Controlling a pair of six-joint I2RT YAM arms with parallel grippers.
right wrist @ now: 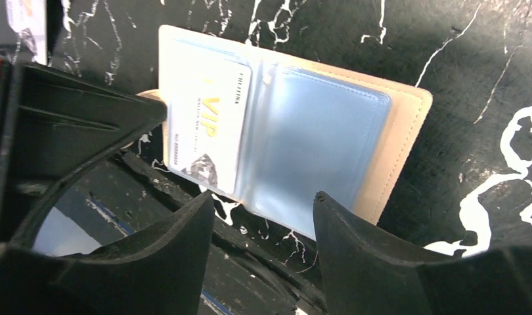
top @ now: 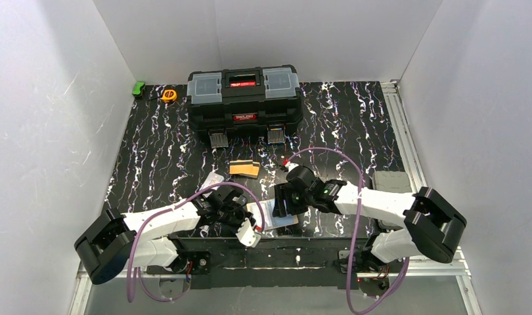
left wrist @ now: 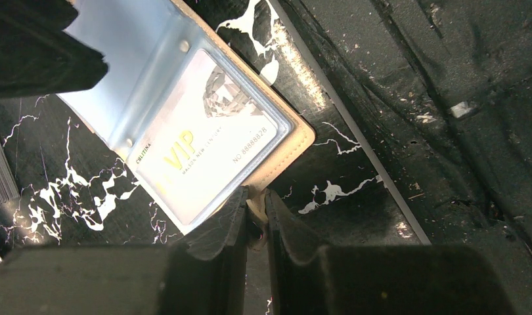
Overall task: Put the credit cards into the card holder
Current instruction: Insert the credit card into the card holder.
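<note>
Down on the black marbled worktop (top: 355, 125), well in front of the toolbox (top: 243, 98), the card holder (right wrist: 408, 111) lies open near the front edge.
Left tool (left wrist: 255, 200) pinches its tan tab; right tool (right wrist: 263, 210) hovers over it, jaws wide. A VIP card (left wrist: 204, 144) sits in a clear pocket; other credit cards (top: 243, 168) lie apart.

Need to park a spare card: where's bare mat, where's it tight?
Free: left strip of mat forward of the tape measure; right strip between toolbox and grey pad. Crowded: front centre around the card holder, credit cards just behind it.
</note>
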